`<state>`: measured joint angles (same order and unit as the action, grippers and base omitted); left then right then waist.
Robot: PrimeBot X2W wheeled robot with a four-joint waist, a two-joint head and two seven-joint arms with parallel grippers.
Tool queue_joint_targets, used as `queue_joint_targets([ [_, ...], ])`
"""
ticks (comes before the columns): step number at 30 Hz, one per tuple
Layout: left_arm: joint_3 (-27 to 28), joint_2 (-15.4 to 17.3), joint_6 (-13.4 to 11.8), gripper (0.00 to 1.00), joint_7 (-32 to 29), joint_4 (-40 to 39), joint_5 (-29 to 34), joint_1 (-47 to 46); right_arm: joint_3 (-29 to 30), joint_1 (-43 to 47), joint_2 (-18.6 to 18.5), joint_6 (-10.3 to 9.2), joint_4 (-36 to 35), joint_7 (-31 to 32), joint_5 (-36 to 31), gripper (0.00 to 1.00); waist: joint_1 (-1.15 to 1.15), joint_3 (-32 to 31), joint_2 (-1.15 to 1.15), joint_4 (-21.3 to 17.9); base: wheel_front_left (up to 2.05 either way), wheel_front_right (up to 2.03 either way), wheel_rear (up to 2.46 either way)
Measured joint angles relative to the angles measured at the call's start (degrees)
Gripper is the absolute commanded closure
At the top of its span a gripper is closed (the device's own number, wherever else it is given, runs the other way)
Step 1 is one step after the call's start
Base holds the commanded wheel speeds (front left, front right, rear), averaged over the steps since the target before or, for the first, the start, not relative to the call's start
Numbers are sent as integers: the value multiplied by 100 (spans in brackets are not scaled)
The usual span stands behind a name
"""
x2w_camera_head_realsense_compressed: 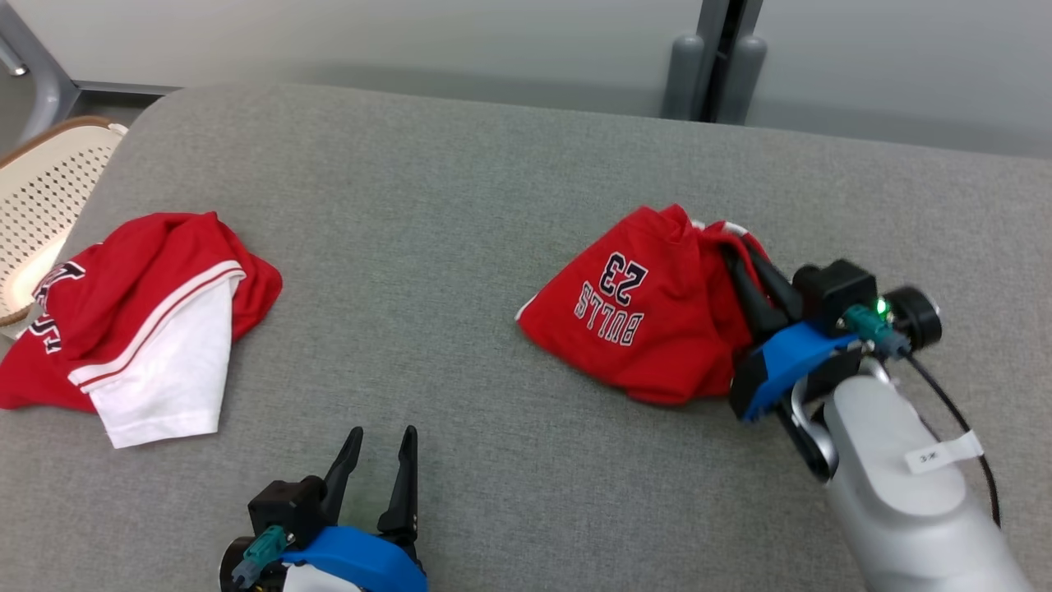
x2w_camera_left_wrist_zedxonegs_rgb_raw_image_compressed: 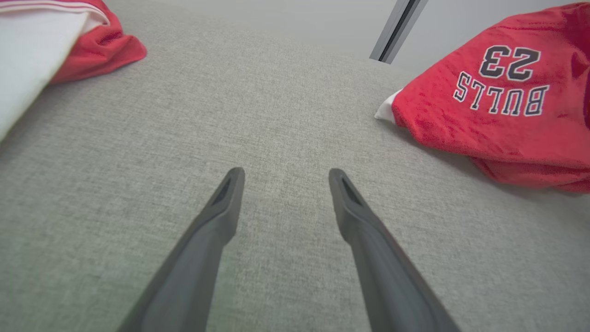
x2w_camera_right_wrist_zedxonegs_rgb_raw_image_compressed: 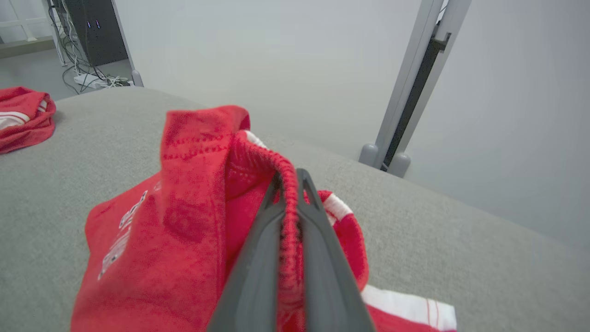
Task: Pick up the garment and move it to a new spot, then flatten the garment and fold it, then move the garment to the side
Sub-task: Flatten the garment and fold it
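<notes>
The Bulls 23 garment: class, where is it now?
In the head view the Bulls 23 garment lies at the right of the grey surface, its edge pinched in the right gripper, apart from the red-and-white garment at left.

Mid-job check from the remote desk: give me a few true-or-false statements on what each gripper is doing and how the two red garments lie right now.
1. The right gripper is shut on a fold of the Bulls garment. True.
2. The left gripper holds the red-and-white garment. False: its fingers stand open over bare table, apart from both garments.
3. The Bulls garment is spread flat. False: it lies bunched, with one edge pulled up between the right fingers.
4. The two garments lie apart on the grey table. True.
</notes>
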<state>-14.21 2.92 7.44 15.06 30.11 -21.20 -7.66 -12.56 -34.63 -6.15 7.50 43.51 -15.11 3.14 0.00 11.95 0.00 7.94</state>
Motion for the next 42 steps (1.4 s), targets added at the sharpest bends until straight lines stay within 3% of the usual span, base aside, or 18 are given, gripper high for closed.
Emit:
queue_joint_targets([
  [6, -3, 1, 0, 0, 0, 66, -60, 37, -196, -391, -135, 0, -1225, -1, 110, 100, -1, -249, 0, 152, 0, 0, 0],
  [12, -98, 0, 0, 0, 0, 116, -149, 151, -695, -1037, -36, 0, -2183, -2, 366, 100, -1, -494, 0, 360, 0, 0, 0],
  [18, 62, 2, 0, 0, 0, 143, -140, 293, -922, -1149, 12, 0, -3104, -2, 566, 100, -1, -553, 0, 309, 0, 0, 0],
  [22, 165, 1, 0, 0, 0, 149, -137, 316, -740, -172, -279, 0, -3023, -1, 617, 100, -1, -525, 0, 153, 0, 0, 0],
  [28, 216, 2, 0, 0, 0, 152, -88, 336, 505, 1628, -609, 0, -1905, 0, 554, 100, -1, -489, 0, -111, 0, 0, 0],
  [29, 219, 0, 0, 0, 0, 152, -73, 334, 757, 1842, -611, 0, -1667, 1, 525, 87, -1, -490, 0, -155, 0, 0, 0],
  [30, 235, -1, 0, 0, 0, 158, -46, 333, 985, 2003, -603, 0, -1432, 0, 447, 62, -1, -493, 0, -202, 0, 0, 0],
  [31, 254, -1, 0, 0, 0, 163, -38, 334, 1178, 2111, -587, 0, -1205, -1, 366, 22, -1, -499, 0, -249, 0, 0, 0],
  [32, 263, 1, 0, 0, 0, 164, -26, 332, 1351, 2189, -541, 0, -992, 0, 320, 22, -1, -510, 0, -293, 0, 0, 0],
  [33, 257, 3, 0, 0, 0, 164, 3, 331, 1489, 2246, -498, -1, -846, 1, 255, 0, -1, -524, 0, -332, 0, 0, 0],
  [38, 259, -1, 0, 0, 0, 151, 21, 310, 2014, 2293, -221, 0, -693, 0, -46, 0, -1, -604, 0, -491, 0, 0, 0],
  [42, 250, -1, 0, 0, 0, 120, 22, 310, 2191, 2340, 31, -1, -1561, -2, -212, 0, -1, -662, 0, -560, 0, 0, 0],
])
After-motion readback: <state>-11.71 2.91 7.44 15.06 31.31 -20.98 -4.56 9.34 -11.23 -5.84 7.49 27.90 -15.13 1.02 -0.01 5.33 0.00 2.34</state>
